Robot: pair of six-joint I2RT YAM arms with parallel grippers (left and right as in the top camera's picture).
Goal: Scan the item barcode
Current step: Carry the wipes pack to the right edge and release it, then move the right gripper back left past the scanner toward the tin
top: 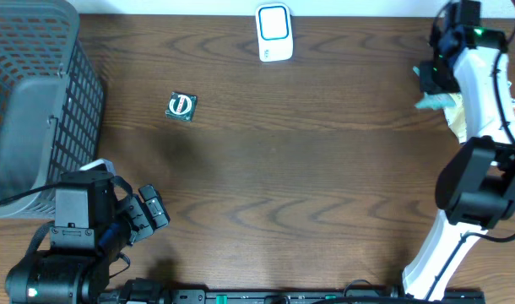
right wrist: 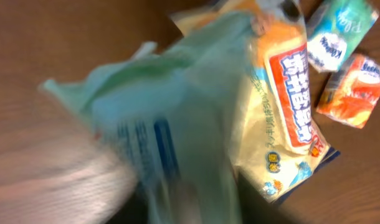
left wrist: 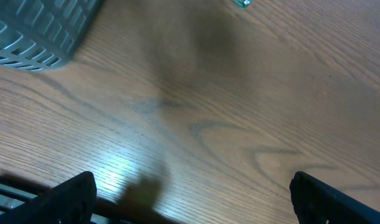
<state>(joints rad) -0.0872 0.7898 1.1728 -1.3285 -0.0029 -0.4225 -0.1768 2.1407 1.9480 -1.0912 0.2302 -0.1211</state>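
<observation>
Your left gripper (left wrist: 191, 194) gapes near the grey plastic mesh basket (top: 72, 80). You cannot tell your right gripper's state at the pale green plastic packet (right wrist: 168, 124).

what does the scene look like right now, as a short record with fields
left gripper: open, above bare table, beside the basket
right gripper: over a heap of packets at the right edge; open or shut unclear, view blurred
nearest item: pale green packet, filling the right wrist view
scanner: white, far edge, centre
loose item: small square packet, alone, left of centre
</observation>
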